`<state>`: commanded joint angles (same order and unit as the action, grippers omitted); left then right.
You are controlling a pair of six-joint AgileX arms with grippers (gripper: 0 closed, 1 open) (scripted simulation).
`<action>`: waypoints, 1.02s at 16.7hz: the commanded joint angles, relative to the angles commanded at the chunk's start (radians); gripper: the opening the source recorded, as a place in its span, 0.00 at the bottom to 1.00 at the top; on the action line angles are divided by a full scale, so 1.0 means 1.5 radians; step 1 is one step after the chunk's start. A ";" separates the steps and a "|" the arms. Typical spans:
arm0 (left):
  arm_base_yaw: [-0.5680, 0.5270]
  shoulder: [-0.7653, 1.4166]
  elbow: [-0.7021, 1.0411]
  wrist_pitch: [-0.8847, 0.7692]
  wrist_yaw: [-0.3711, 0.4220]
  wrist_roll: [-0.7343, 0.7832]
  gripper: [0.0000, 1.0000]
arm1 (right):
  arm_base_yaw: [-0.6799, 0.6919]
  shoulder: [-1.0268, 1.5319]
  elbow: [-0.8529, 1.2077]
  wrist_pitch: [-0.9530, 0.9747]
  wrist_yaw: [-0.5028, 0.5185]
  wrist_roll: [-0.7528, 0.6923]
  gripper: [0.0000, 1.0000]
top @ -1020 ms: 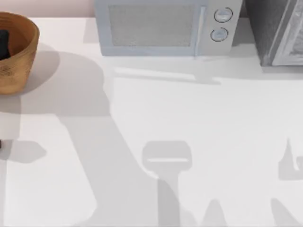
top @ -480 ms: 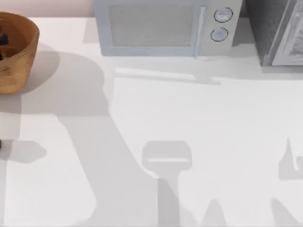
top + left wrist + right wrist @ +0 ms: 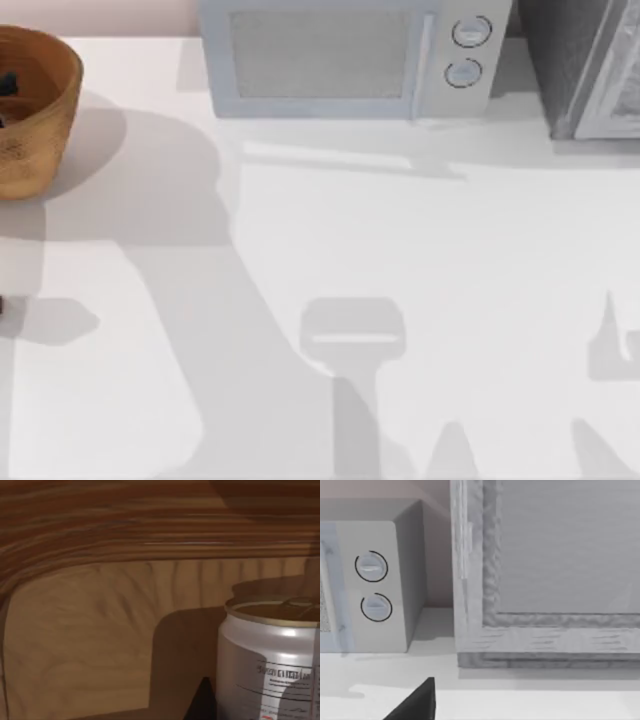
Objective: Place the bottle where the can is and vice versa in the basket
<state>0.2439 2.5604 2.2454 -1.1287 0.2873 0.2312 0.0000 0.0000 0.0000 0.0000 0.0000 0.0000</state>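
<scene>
The golden-brown woven basket (image 3: pixel 40 110) stands at the table's far left, cut off by the top view's edge. A small dark piece of my left gripper (image 3: pixel 5 85) shows inside it. The left wrist view looks along the basket's ribbed inner wall (image 3: pixel 85 630) at the can (image 3: pixel 270 660), which stands upright on the basket floor with a silver-white body, printed label and tan-gold top. A dark part of my left gripper (image 3: pixel 201 704) sits just beside the can's base. The bottle is out of view. A dark part of my right gripper (image 3: pixel 417 704) hovers over the table near the back right.
A pale microwave (image 3: pixel 345 60) with two round knobs (image 3: pixel 372 585) stands at the back centre. Beside it at the back right is a grey cabinet (image 3: pixel 590 65). A small dark thing (image 3: pixel 2 305) pokes in at the table's left edge.
The dark shape of my left gripper inside the basket has shrunk toward the top view's left edge. Nothing else has moved.
</scene>
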 joint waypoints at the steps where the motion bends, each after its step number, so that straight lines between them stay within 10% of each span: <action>1: 0.000 0.000 0.000 0.000 0.000 0.000 0.00 | 0.000 0.000 0.000 0.000 0.000 0.000 1.00; 10: -0.001 -0.113 -0.091 0.036 -0.010 -0.016 0.00 | 0.000 0.000 0.000 0.000 0.000 0.000 1.00; 17: -0.024 -0.494 -0.420 0.234 -0.069 -0.054 0.00 | 0.000 0.000 0.000 0.000 0.000 0.000 1.00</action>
<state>0.2073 1.8186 1.6151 -0.7774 0.1844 0.1506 0.0000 0.0000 0.0000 0.0000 0.0000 0.0000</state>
